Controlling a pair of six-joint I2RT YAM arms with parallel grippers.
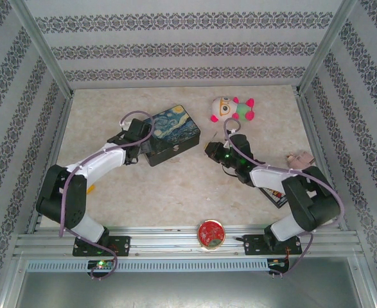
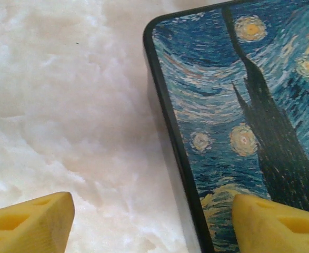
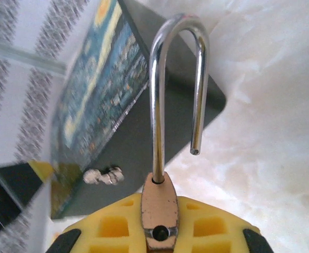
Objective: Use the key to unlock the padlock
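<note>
My right gripper [image 3: 159,224] is shut on the small brass-coloured padlock [image 3: 160,203], pinching its body between the yellow pads. The silvery shackle [image 3: 157,95] stands up out of the body, and its free end hangs clear of it, so the lock is open. The key is out of view. My left gripper [image 2: 154,224] is open, its yellow fingers [image 2: 36,224] wide apart. One finger is over the table, the other over the lid of the starry-night tin [image 2: 249,105]. In the top view the left gripper [image 1: 137,133] is at the tin's left edge and the right gripper [image 1: 212,151] is to the tin's right.
The painted tin [image 1: 172,133] lies at centre left, with a small silvery fitting [image 3: 103,175] on its side. A plush toy [image 1: 232,109] lies behind the right gripper. A round red disc [image 1: 210,233] sits at the near rail. Patterned walls enclose the table.
</note>
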